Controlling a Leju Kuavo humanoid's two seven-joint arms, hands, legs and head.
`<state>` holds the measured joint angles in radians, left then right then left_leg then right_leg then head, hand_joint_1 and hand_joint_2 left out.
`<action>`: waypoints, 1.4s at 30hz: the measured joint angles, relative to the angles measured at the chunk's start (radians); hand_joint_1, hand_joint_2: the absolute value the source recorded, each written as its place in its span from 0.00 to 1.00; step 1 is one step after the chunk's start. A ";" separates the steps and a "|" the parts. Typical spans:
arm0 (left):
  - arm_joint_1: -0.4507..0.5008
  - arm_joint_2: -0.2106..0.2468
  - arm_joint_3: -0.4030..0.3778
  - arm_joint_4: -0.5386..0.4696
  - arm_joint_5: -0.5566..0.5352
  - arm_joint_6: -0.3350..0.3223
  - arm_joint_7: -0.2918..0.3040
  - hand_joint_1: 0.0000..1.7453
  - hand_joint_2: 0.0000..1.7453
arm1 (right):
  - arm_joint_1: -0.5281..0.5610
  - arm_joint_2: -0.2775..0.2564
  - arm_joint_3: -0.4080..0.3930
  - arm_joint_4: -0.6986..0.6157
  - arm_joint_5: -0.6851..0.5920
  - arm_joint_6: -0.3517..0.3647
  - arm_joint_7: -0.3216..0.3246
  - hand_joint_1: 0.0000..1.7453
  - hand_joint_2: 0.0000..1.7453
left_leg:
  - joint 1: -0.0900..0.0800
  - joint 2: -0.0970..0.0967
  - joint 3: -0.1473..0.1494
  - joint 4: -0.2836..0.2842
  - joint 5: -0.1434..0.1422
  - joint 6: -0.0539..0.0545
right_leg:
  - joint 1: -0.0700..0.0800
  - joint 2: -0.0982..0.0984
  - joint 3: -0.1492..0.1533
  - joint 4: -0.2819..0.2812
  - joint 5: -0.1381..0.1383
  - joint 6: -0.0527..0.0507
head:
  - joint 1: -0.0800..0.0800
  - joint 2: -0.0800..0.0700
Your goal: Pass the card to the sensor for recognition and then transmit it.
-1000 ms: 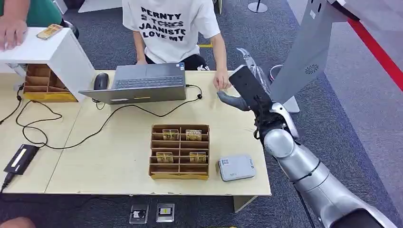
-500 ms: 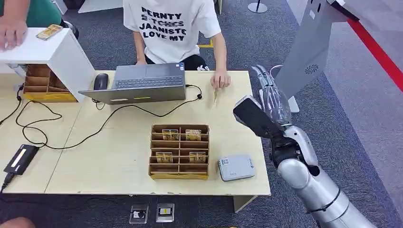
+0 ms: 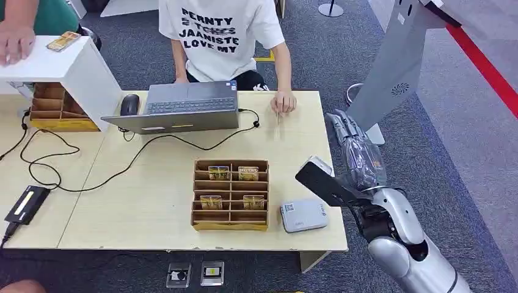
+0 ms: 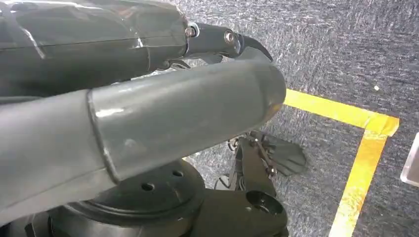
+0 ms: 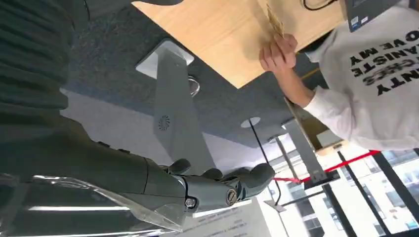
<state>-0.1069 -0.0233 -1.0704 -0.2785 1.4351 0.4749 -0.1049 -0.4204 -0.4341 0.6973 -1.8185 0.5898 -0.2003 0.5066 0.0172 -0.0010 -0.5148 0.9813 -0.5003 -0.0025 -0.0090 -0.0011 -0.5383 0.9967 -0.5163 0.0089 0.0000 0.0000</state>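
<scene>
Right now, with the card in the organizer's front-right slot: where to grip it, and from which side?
Pinch the card's top edge, with the fingers coming straight down from above. It stands on edge in the cardboard organizer, whose dividers wall in its lower part, so the top strip looks the most reachable. The right hand is probably nearest.

My left hand (image 4: pixel 148 98) sits so close to its wrist camera that its thumb and cover blur, and its fingers are mostly hidden, so I cannot tell how they lie. My right hand (image 3: pixel 357 149) is wrapped in a clear film that leaves the fingers (image 5: pixel 232 185) in plain view, and the black wrist block hides its palm in the head view. The card (image 3: pixel 277 119) under the person's hand (image 3: pixel 284 101) is too thin and small to read; the person (image 3: pixel 223 36) is cut off at the frame's top.
</scene>
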 joint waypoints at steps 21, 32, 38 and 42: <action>0.000 0.007 0.000 0.000 0.010 0.002 0.029 0.00 0.00 | 0.057 -0.025 0.033 -0.040 -0.001 0.036 0.003 0.01 1.00 | 0.000 0.000 0.000 0.000 0.000 0.000 | 0.000 0.000 0.000 0.000 0.000 0.000 | 0.000 0.000; 0.000 0.012 0.000 -0.002 0.034 0.010 0.053 0.00 0.00 | 0.045 -0.013 0.091 -0.040 -0.049 0.045 -0.023 0.00 1.00 | 0.000 0.000 -0.001 0.000 0.000 0.000 | 0.000 -0.001 0.000 0.000 0.000 0.000 | 0.000 0.000; 0.001 0.015 0.000 -0.008 0.040 0.012 0.053 0.00 0.00 | 0.029 -0.008 0.127 -0.040 -0.060 0.045 -0.025 0.00 1.00 | 0.000 -0.001 -0.001 0.000 0.000 0.000 | 0.000 -0.002 0.000 0.000 0.000 0.000 | 0.000 0.000; 0.000 0.015 0.000 -0.008 0.040 0.012 0.053 0.00 0.00 | 0.018 -0.006 0.144 -0.040 -0.076 0.045 -0.026 0.00 1.00 | 0.000 -0.001 -0.001 0.000 0.000 0.000 | 0.000 -0.002 0.000 0.000 0.000 0.000 | 0.000 0.000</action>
<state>-0.1068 -0.0080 -1.0704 -0.2869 1.4755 0.4868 -0.0523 -0.4019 -0.4406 0.8416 -1.8585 0.5138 -0.1556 0.4807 0.0172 -0.0016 -0.5158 0.9812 -0.5003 -0.0025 -0.0090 -0.0029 -0.5381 0.9969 -0.5163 0.0089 0.0000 0.0000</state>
